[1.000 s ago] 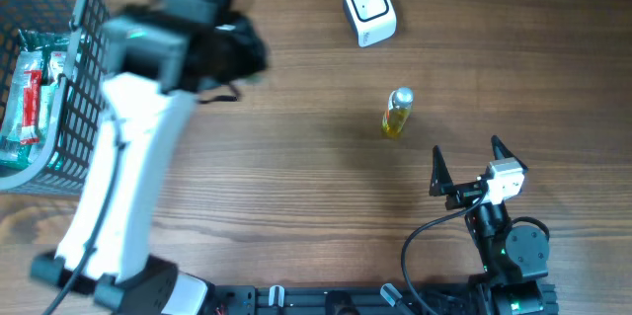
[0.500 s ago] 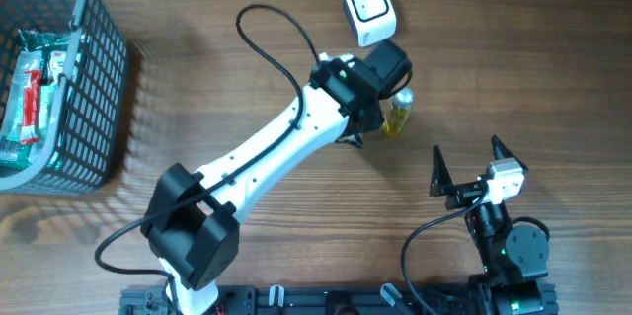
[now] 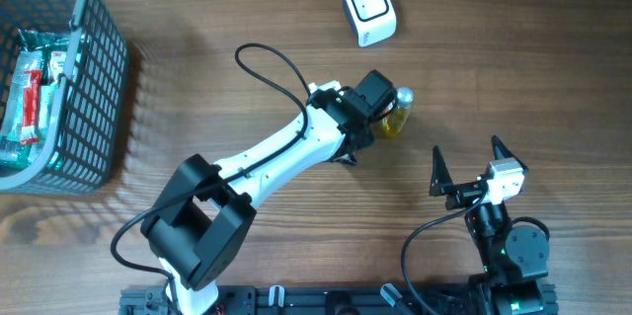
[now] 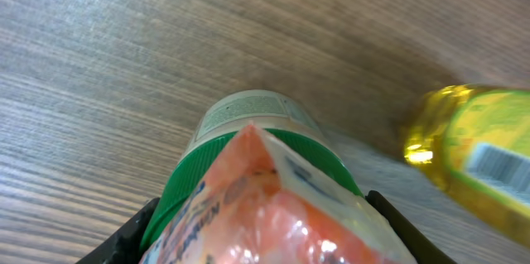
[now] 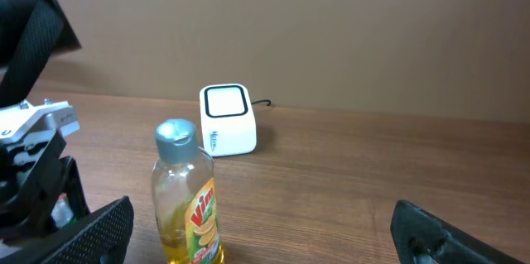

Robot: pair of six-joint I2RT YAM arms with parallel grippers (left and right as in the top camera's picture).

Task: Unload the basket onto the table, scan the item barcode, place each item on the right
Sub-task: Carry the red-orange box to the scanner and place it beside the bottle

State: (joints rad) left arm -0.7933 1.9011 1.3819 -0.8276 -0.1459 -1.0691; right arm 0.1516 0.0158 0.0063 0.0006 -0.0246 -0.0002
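The left gripper (image 4: 258, 235) is closed partway around an orange-and-green packet (image 4: 277, 194), gripping it by both sides. Just beside it, an upright yellow bottle (image 3: 398, 114) with a silver cap stands on the wooden table (image 3: 247, 19). Farther off sits the white scanner (image 3: 368, 10), well apart from the packet. A wire basket (image 3: 94, 88) of packets stands at the far left edge. The right gripper (image 3: 466, 149) is spread wide and empty near the table's front. From overhead the arm hides the packet, and only the left wrist view shows it, along with a barcode on the bottle's label. The right wrist view puts the bottle in front of the scanner.
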